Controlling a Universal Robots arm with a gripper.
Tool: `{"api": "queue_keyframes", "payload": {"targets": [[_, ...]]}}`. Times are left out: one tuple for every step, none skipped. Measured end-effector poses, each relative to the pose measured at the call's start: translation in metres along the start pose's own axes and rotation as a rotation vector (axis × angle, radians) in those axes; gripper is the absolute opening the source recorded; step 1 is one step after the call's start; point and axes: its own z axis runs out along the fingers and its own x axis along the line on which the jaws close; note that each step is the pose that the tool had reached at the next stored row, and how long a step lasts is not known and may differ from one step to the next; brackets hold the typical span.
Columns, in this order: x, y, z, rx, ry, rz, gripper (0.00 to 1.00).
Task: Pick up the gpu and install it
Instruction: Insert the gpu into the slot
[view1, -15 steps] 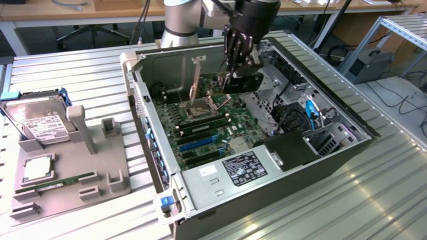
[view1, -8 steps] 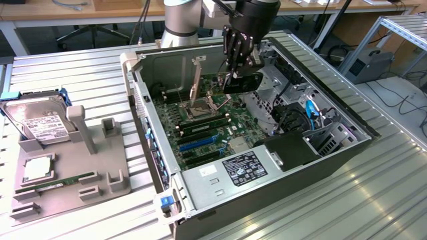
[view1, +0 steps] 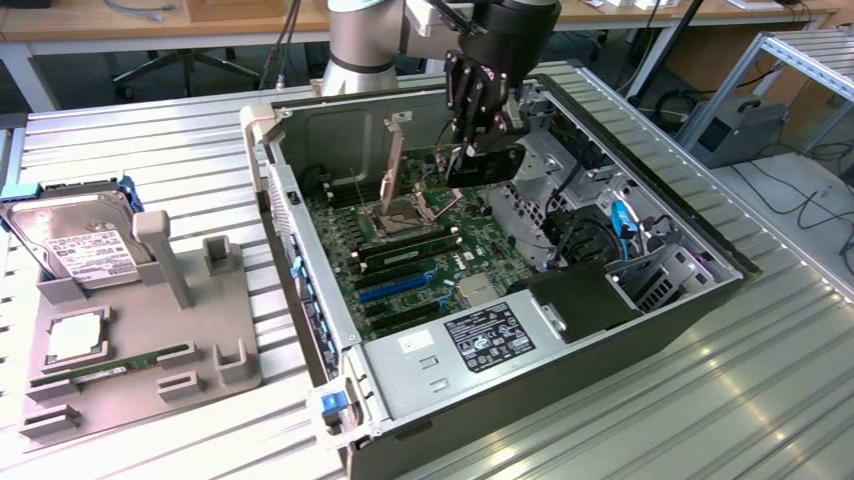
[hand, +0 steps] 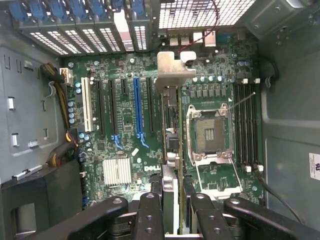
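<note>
My gripper (view1: 477, 125) hangs over the open computer case (view1: 307, 300), shut on the gpu (view1: 483, 165), a dark card held upright above the far part of the motherboard (view1: 414, 250). In the wrist view the gpu (hand: 170, 67) runs edge-on away from my gripper (hand: 174, 187), its silver bracket at the far end. The card is above the board, between the black expansion slots and the CPU socket (hand: 209, 132). A long blue slot (hand: 138, 107) lies beside it, a little apart. The card is clear of the board.
A grey parts holder (view1: 200, 300) sits at the exterior view's left with a silver hard drive (view1: 80, 250), a processor (view1: 78, 335) and a green memory stick (view1: 114, 368). Inside the case are a power supply (view1: 487, 335), a drive cage (view1: 654, 280) and cables.
</note>
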Motion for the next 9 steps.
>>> {"api": "queue_keyframes", "payload": {"targets": [[0.0000, 0.0000, 0.0000, 0.0000, 0.0001, -0.003, 0.27], [0.0000, 0.0000, 0.0000, -0.0002, 0.0003, -0.008, 0.27], [0.0000, 0.0000, 0.0001, -0.0003, 0.0005, -0.012, 0.27], [0.0000, 0.0000, 0.0001, -0.0003, 0.0006, -0.016, 0.27], [0.0000, 0.0000, 0.0001, -0.0004, 0.0007, -0.018, 0.27], [0.0000, 0.0000, 0.0001, -0.0005, 0.0009, -0.021, 0.27], [0.0000, 0.0000, 0.0001, -0.0006, 0.0011, -0.024, 0.27], [0.0000, 0.0000, 0.0001, -0.0007, 0.0012, -0.027, 0.27], [0.0000, 0.0000, 0.0002, -0.0007, 0.0013, -0.030, 0.27]]}}
